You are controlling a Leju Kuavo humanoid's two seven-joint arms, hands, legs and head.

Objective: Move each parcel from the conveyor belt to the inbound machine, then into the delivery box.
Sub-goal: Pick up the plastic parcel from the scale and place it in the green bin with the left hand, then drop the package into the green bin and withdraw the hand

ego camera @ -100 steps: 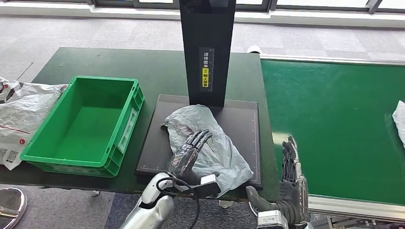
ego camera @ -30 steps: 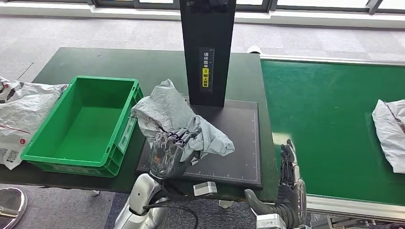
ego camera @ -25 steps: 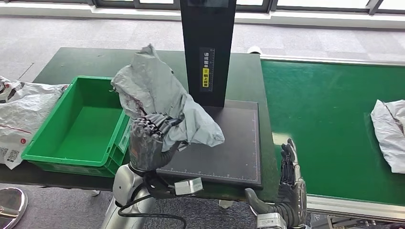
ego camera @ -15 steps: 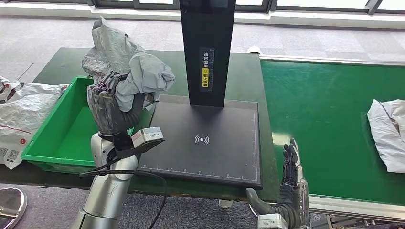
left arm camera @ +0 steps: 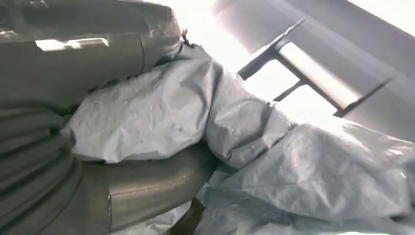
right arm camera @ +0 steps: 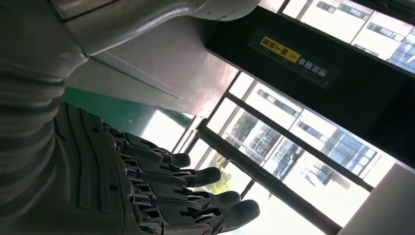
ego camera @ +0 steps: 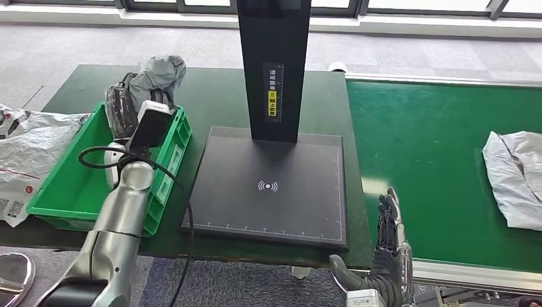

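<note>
My left hand (ego camera: 121,110) grips the parcel (ego camera: 160,71) above the box (ego camera: 167,167), at 10 o'clock from the scanner (ego camera: 268,185), ready to drop. Right hand (ego camera: 390,249) empty, fingers apart, waiting by the belt (ego camera: 434,160).

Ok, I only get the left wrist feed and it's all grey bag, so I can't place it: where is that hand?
Observer: The left hand holds the grey parcel above the far end of the green box.
Operator: Anything already in the box?
Observer: The part of its floor I can see is bare.
Operator: And the other hand?
Observer: The right hand is open and upright at the near edge of the belt, holding nothing.
Operator: More parcels coming?
Observer: One white parcel lies on the belt at its right side.
</note>
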